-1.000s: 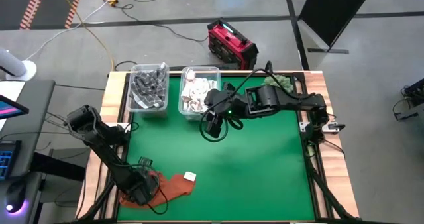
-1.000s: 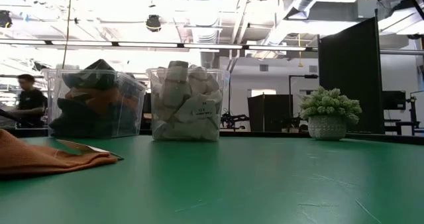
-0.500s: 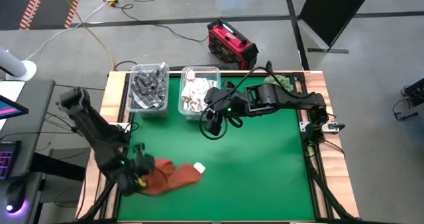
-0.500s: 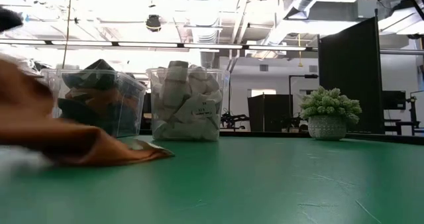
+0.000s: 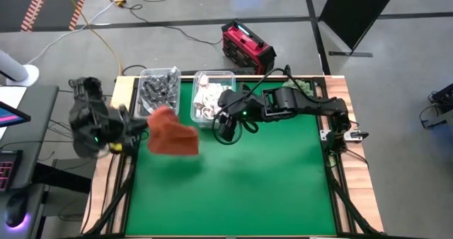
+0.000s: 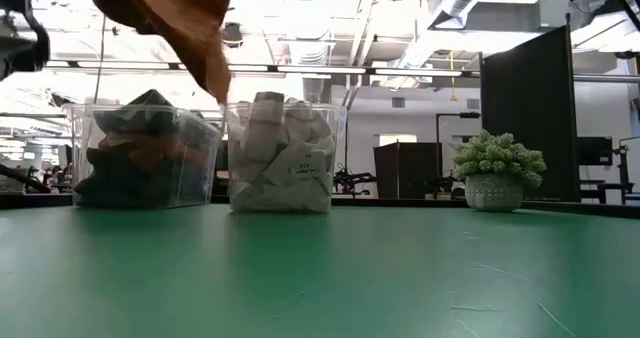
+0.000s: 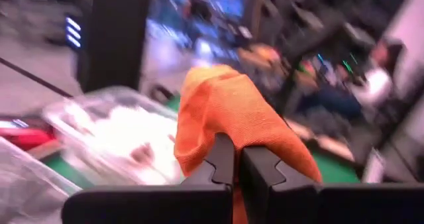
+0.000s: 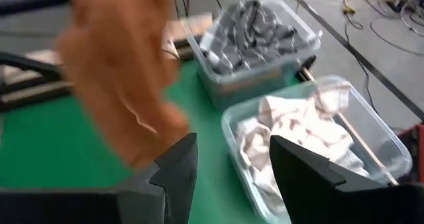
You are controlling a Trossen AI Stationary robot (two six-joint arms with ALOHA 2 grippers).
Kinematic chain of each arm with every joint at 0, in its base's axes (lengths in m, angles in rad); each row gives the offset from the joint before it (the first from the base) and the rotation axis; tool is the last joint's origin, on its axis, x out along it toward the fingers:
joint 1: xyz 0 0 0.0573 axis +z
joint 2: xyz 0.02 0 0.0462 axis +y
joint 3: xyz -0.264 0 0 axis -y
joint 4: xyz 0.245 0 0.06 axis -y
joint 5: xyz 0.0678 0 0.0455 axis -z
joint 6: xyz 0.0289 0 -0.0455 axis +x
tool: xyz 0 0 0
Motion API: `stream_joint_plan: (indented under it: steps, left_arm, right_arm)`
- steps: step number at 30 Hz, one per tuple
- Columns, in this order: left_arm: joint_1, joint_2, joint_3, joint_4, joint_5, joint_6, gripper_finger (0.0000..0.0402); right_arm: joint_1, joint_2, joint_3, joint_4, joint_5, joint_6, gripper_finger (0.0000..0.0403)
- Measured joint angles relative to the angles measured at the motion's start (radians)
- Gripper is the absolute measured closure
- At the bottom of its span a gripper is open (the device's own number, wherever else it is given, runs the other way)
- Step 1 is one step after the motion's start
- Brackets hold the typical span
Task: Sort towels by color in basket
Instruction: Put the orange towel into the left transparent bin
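The left claw [image 7: 232, 168] is clamped on a rust-orange towel [image 5: 171, 133], carried in the air above the worktop [image 5: 241, 182]. The cloth hangs from the pinch, its long axis running downward to a drooping corner, just short of the bin of dark towels [image 5: 157, 92]. The right claw [image 8: 228, 161] hovers with its fingers apart and nothing between them, just in front of the bin of white towels [image 5: 210, 97].

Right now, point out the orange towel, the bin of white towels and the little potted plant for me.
orange towel [image 5: 172, 135]: high view, middle of the hanging cloth.
bin of white towels [image 6: 281, 156]: low view, its clear front wall.
potted plant [image 6: 497, 172]: low view, between leaves and pot.
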Motion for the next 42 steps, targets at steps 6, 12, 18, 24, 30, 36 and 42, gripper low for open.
stream_joint_plan:
  steps: [6, 12, 18, 24, 30, 36, 42]
  left_arm:
    - [0.032, -0.161, 0.009, 0.001, -0.091, 0.099, 0.0401]
    - [0.168, -0.195, 0.051, -0.007, -0.097, 0.175, 0.0401]
    - [0.353, -0.187, 0.114, -0.007, -0.098, 0.289, 0.0401]
    - [0.560, -0.146, 0.178, -0.004, -0.116, 0.518, 0.0401]
    - [0.711, -0.096, 0.179, -0.007, -0.125, 0.643, 0.0401]
    - [0.829, -0.045, 0.210, 0.047, -0.131, 0.673, 0.0401]
    - [0.867, -0.032, 0.219, 0.091, -0.135, 0.826, 0.0401]
  right_arm:
    - [0.000, 0.024, -0.019, 0.051, -0.001, 0.003, 0.0186]
    - [-0.007, 0.066, -0.019, 0.073, -0.004, -0.001, 0.0186]
    - [-0.009, 0.113, -0.021, 0.113, -0.023, -0.027, 0.0186]
    - [-0.028, 0.137, -0.020, 0.163, -0.082, -0.061, 0.0186]
    - [-0.085, 0.137, -0.019, 0.182, -0.170, -0.121, 0.0186]
    - [-0.144, 0.137, -0.019, 0.201, -0.227, -0.139, 0.0186]
    - [-0.170, 0.137, -0.019, 0.203, -0.241, -0.177, 0.0186]
